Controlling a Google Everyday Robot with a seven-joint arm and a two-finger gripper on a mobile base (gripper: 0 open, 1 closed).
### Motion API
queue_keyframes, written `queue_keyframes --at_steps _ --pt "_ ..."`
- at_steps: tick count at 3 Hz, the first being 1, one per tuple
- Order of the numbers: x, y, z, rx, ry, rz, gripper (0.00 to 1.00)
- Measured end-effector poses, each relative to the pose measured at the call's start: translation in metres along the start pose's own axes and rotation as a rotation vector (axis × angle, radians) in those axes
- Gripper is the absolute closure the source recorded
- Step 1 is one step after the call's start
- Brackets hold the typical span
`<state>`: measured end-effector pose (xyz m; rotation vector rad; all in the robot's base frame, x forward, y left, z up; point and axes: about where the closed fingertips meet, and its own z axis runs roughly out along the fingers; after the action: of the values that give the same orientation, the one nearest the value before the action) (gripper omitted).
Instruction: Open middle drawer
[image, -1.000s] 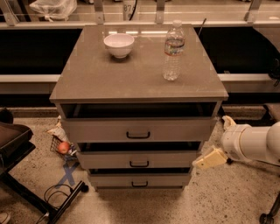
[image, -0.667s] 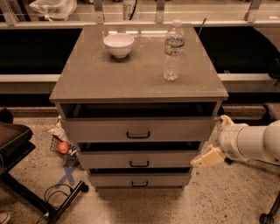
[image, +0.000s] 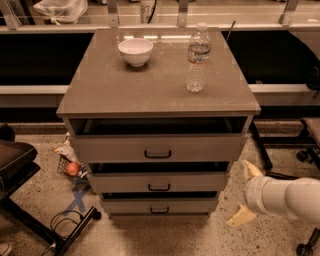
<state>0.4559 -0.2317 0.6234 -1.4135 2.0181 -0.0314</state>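
The middle drawer (image: 159, 182) is the grey-beige front of medium height in the cabinet, with a small black bar handle (image: 159, 187). It sits between a taller drawer front (image: 157, 148) above and a slimmer one (image: 160, 205) below. A dark gap shows above its front. My gripper (image: 245, 194) is at the lower right, beside the cabinet's right side at about the height of the middle and bottom drawers. Its two cream fingers (image: 240, 217) are spread apart and hold nothing. It is apart from the handle.
A white bowl (image: 135, 51) and a water bottle (image: 198, 58) stand on the cabinet top (image: 100, 95). A black chair base (image: 45, 225), cables and a basket with a red object (image: 73, 168) lie on the floor at left. Another chair base (image: 305, 150) is at right.
My gripper and arm have moved down along the cabinet's right side. The drawers, bowl and bottle have not moved.
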Motion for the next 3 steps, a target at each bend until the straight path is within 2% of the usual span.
queue_keyframes --at_steps 1,2,3 --pt "0.008 0.016 0.023 -0.014 -0.004 -0.100 0.00" --pt "0.014 0.030 0.058 -0.025 -0.019 -0.098 0.00" --pt "0.013 0.030 0.065 -0.020 -0.020 -0.094 0.00"
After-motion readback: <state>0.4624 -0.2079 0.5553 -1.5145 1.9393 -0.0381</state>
